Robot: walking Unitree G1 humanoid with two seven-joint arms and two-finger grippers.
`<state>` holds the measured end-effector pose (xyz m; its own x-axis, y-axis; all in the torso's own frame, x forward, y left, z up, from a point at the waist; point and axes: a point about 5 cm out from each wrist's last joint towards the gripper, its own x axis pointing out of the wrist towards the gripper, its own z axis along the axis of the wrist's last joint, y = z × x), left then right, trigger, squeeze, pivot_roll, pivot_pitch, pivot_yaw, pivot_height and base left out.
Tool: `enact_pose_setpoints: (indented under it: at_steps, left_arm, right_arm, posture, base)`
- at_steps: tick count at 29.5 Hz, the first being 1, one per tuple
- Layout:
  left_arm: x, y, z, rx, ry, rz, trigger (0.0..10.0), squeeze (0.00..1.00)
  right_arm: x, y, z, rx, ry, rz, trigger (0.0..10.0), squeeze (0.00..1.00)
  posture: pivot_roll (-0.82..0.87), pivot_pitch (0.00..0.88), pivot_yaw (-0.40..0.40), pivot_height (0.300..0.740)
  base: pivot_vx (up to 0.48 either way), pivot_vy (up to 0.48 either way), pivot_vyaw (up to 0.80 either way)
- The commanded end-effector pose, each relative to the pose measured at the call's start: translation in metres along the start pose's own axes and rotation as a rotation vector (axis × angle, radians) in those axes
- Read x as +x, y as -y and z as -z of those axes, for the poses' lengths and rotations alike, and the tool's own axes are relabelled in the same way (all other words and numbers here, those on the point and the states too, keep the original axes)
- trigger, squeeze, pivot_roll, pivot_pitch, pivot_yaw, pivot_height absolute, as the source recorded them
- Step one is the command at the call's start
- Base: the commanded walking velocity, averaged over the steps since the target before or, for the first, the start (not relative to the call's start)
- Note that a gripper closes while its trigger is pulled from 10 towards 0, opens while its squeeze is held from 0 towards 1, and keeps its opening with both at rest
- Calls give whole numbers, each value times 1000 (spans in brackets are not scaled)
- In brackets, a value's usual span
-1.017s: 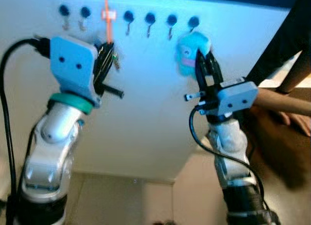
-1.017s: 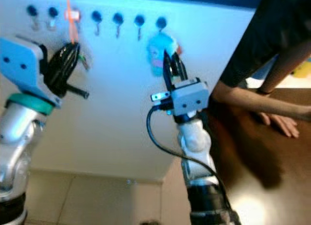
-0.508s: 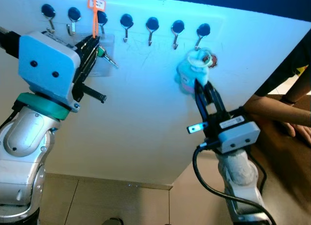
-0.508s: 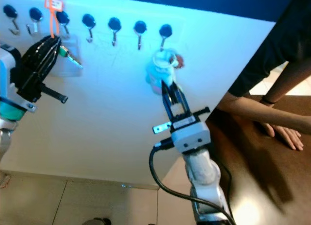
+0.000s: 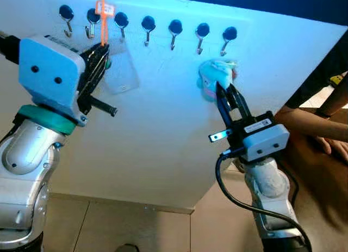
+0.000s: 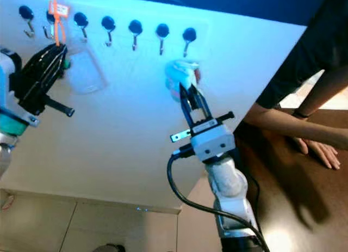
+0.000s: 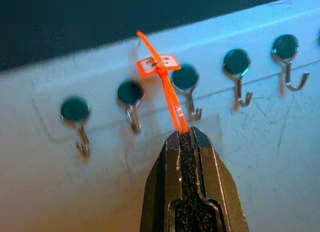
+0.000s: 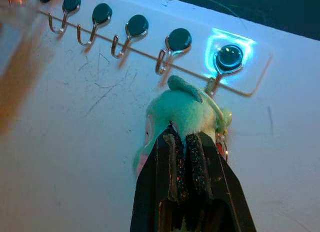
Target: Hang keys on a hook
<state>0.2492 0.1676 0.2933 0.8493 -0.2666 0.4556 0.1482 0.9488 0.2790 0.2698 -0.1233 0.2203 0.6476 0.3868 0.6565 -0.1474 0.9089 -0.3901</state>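
the orange key tag (image 7: 165, 86) runs upright from the left gripper (image 7: 184, 137), whose fingers are pinched together on its lower end, up past the third hook (image 7: 189, 89) from the left on the white board (image 5: 163, 132). the right gripper (image 8: 186, 142), raised, clamps a teal plush keychain (image 8: 182, 109) just under the rightmost hook (image 8: 225, 61). a person's arm (image 6: 293, 129) rests far right.
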Motion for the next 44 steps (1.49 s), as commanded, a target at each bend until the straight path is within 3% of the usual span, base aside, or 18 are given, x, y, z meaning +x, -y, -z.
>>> enact_pose_setpoints:
  at_steps: [1,2,3,5,7,9,14,17,18,26,27,31,37,38,39,40,44]
  left_arm:
    - [0,1,8,-78,-42,16,10000,0]
    - [1,2,13,-175,-57,29,10000,0]
    - [1,2,13,-175,-57,29,10000,0]
    - [4,3,19,-312,-61,42,10000,0]
    - [4,3,19,-312,-61,42,10000,0]
    - [8,0,20,-389,-38,20,10000,0]
    - [8,-7,15,-468,4,18,10000,0]
    - [4,-7,8,-537,43,82,10000,0]
    - [-4,-1,1,-578,59,181,10000,0]
    - [-15,7,-3,-641,39,309,10000,0]
    - [-22,14,-2,-671,12,385,10000,0]
    - [-26,18,2,-681,-14,402,10000,0]
    - [-20,9,8,-697,-12,321,10000,0]
    - [-15,2,11,-671,-13,251,10000,0]
    - [-15,2,11,-671,-13,251,10000,0]
    - [-9,-7,12,-636,-7,166,10000,0]
    - [-4,-22,11,-593,11,54,10000,0]
  right_arm:
    - [3,-2,2,21,-9,3,10000,0]
    - [6,-2,1,26,-3,8,10000,0]
    - [6,-2,1,26,-3,8,10000,0]
    - [10,-2,0,30,6,13,10000,0]
    - [10,-2,0,30,6,13,10000,0]
    - [10,-2,-1,32,6,15,10000,0]
    - [9,-2,0,35,1,15,10000,0]
    - [8,-3,0,38,-4,13,10000,0]
    - [8,-4,1,40,-6,11,10000,0]
    - [8,-6,2,41,-12,6,10000,0]
    - [8,-6,3,41,-14,5,10000,0]
    - [7,-6,3,41,-18,5,10000,0]
    - [7,-7,4,41,-20,4,10000,0]
    - [7,-7,4,42,-20,4,10000,0]
    - [7,-7,4,42,-20,4,10000,0]
    - [7,-7,4,42,-19,3,10000,0]
    - [7,-7,4,42,-21,2,10000,0]
  posture:
    - [139,20,3,740]
    - [136,20,4,740]
    - [136,20,4,740]
    - [131,21,6,740]
    - [131,21,6,740]
    - [127,24,8,740]
    - [128,28,8,740]
    - [129,29,8,740]
    - [133,29,7,740]
    - [135,26,7,740]
    - [134,25,8,740]
    - [131,22,7,740]
    - [129,18,6,740]
    - [127,17,7,740]
    - [127,17,7,740]
    - [126,16,8,740]
    - [125,19,9,740]
  base:
    - [0,0,0]
    - [0,0,0]
    - [0,0,0]
    - [0,0,0]
    - [0,0,0]
    - [0,0,0]
    - [0,0,0]
    - [0,0,0]
    - [0,0,0]
    - [0,0,0]
    - [0,0,0]
    - [0,0,0]
    - [0,0,0]
    - [0,0,0]
    - [0,0,0]
    - [0,0,0]
    - [0,0,0]
